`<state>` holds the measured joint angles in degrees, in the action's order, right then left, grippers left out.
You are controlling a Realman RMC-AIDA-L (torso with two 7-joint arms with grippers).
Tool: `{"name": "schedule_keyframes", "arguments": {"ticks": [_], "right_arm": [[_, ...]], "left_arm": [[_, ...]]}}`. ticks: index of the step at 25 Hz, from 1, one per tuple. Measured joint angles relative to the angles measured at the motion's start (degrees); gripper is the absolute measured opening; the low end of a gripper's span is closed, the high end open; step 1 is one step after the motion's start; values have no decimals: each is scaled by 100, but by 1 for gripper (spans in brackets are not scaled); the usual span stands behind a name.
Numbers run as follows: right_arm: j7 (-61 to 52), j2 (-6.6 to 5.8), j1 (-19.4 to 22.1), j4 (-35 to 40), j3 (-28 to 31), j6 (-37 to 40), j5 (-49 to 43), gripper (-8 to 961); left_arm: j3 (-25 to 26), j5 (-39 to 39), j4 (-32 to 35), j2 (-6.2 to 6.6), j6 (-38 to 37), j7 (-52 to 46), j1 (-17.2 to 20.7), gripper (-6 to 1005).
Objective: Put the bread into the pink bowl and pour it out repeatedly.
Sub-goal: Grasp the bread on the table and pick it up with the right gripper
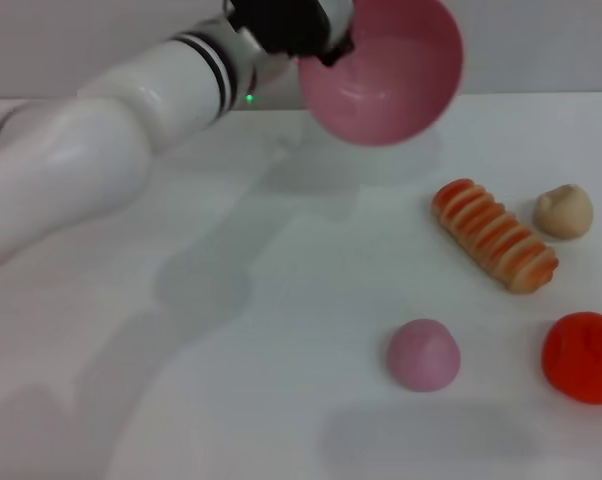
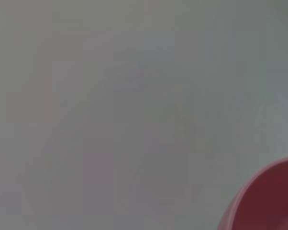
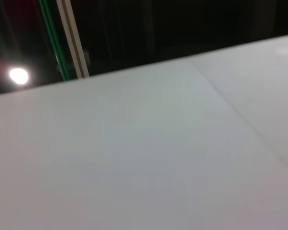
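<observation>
No readable text, label, brand, number or sign appeared in any of the three views.

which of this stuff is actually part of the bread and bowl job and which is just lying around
Part of the job:
- pink bowl, held tipped in the air by the left claw
- bread, lying on the table

Just lying about:
- beige lump beside the bread
- small pink dome
- red-orange lump
</observation>
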<state>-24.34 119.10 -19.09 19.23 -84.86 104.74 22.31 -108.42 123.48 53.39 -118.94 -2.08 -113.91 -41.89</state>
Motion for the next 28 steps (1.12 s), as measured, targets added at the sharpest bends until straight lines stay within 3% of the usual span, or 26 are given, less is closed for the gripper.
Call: {"name": "schedule_keyframes", "arguments": {"ticks": [4, 6, 9, 10, 11, 12, 13, 15, 18, 24, 28], "right_arm": [[-7, -5, -93, 19, -5, -531, -1, 568], [-40, -22, -155, 52, -4, -875, 0, 568], [-229, -63, -259, 109, -3, -1572, -3, 568], [-305, -88, -313, 128, -2, -1809, -17, 568], [-354, -118, -374, 132, -1, -2065, -74, 568], [-391, -148, -424, 147, 5, -2292, -138, 568], [-422, -185, -476, 192, 17, -2568, -234, 568], [-516, -256, -535, 436, 48, -3247, -487, 568], [-776, -408, -605, 953, 68, -4548, -961, 568], [-1572, -715, -934, 1842, 76, -6799, -2372, 568], [-2427, -777, -1060, 2533, 43, -8113, -3694, 567]], "left_arm": [[599, -588, -91, 26, -462, 0, -111, 46], [1338, -886, -250, 45, -1312, -1, -282, 46], [1338, -886, -250, 45, -1312, -1, -282, 46], [1811, -977, -350, 57, -1937, -19, -395, 46], [1811, -977, -350, 57, -1937, -19, -395, 46], [2878, -958, -440, 103, -3186, -131, -511, 46], [3087, -905, -440, 124, -3466, -225, -511, 46], [3087, -905, -440, 124, -3466, -225, -511, 46], [3774, -306, -404, 192, -4432, -760, -474, 46], [3917, 285, -399, 254, -4975, -1267, -436, 47], [3926, 331, -407, 267, -5153, -1324, -352, 47]]}}
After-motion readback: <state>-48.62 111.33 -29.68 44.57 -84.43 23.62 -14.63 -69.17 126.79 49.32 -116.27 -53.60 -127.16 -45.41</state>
